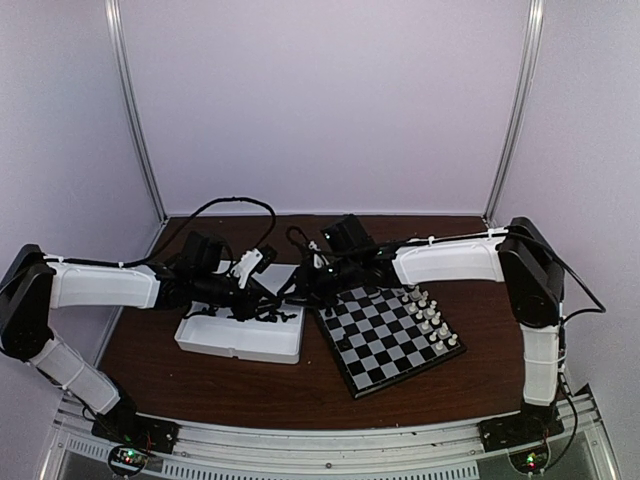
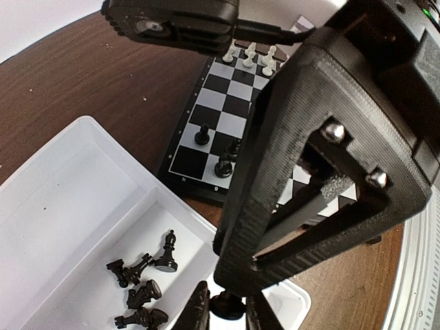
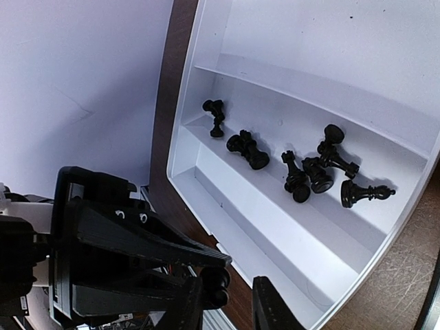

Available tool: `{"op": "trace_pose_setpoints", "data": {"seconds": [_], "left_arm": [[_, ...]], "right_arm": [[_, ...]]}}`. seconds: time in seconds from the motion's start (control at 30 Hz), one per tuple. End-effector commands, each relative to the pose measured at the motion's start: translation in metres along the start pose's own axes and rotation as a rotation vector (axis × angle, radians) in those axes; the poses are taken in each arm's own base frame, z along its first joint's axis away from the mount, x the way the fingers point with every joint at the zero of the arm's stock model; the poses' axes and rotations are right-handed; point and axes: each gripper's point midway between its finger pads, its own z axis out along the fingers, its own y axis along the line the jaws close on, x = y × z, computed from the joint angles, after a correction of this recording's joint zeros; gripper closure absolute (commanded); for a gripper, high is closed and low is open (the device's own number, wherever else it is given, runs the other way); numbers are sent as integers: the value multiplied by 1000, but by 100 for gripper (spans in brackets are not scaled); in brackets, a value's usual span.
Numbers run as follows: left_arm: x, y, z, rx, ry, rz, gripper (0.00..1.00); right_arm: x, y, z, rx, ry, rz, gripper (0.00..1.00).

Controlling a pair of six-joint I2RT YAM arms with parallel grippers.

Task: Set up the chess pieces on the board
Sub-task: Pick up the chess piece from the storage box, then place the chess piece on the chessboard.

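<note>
I see the board (image 1: pixel 388 335), small, black-and-grey checkered with a thin black rim, lying flat and skewed on the table. A few tiny black chess pieces (image 2: pixel 223 165) stand upright near its tray-side edge. A handful lie toppled in one compartment of the white tray (image 3: pixel 289 27). One more is pinched in the left gripper (image 2: pixel 225 311).

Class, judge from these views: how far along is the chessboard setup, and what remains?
Done: white pieces line one edge of the board, and a few black pieces stand on it. In hand: the left end effector pinches one black piece. Left: several loose black pieces lie in the tray; the right end effector is open nearby.
</note>
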Motion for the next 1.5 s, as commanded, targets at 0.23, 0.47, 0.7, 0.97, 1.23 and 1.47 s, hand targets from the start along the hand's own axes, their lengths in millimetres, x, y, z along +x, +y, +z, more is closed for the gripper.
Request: {"op": "trace_pose_setpoints", "data": {"seconds": [0.23, 0.47, 0.7, 0.97, 1.23, 1.47], "left_arm": [[-14, -1, -2, -10, -52, 43, 82], [-13, -1, -2, -13, -47, 38, 82], [-12, 1, -3, -25, -44, 33, 80], [-14, 0, -9, -38, -55, 36, 67], [-20, 2, -26, -97, -118, 43, 58], [-11, 20, -19, -176, -56, -6, 61]], "right_arm": [[3, 2, 2, -59, 3, 40, 79], [2, 5, 3, -97, 1, 67, 86], [0, 9, 1, -113, -7, 71, 95], [-14, -3, -22, -51, -78, 30, 100], [-24, -31, -96, 319, -205, -220, 100], [-14, -74, -137, 598, -204, -359, 100]]}}
